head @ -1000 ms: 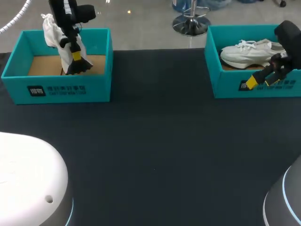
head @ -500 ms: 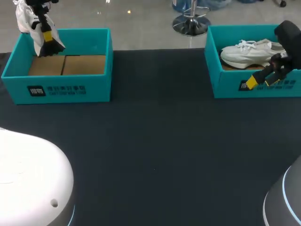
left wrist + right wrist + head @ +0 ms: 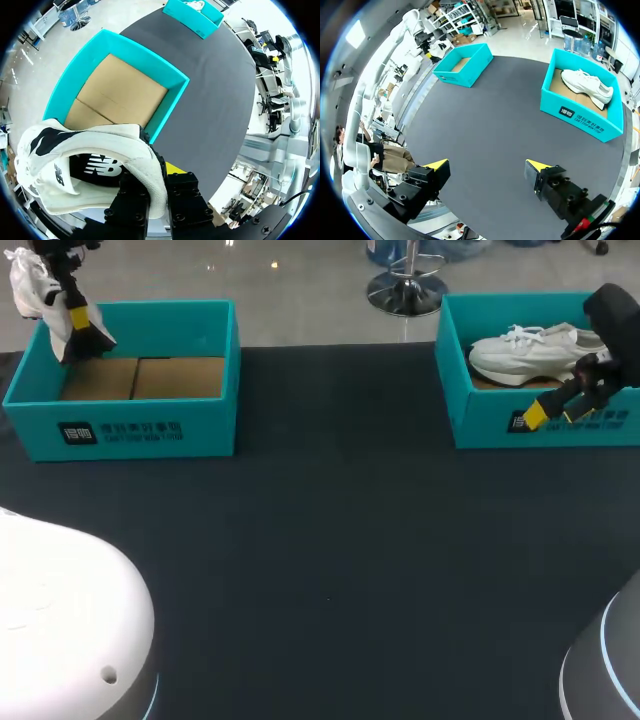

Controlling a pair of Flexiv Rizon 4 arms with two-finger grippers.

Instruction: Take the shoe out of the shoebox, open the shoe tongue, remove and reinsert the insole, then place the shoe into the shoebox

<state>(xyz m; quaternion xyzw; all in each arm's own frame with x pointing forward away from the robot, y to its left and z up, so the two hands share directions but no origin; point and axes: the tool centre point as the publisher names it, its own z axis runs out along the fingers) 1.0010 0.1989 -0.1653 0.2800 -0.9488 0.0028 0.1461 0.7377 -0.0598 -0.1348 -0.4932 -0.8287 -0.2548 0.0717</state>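
My left gripper is shut on a white shoe with black trim, held in the air over the far left corner of the left teal shoebox. In the left wrist view the fingers pinch the shoe by its rim, and the shoebox lies below showing its bare cardboard floor. My right gripper hangs open by the front wall of the right teal shoebox, well above the table. Its own view has nothing between its fingers.
A second white shoe lies in the right shoebox. Dark table surface stretches between the two boxes. In the right wrist view the left shoebox stands far ahead across the table.
My left gripper has lifted the shoe out of the left shoebox and carried it left, to above the box's far left corner. The right arm has stayed still.
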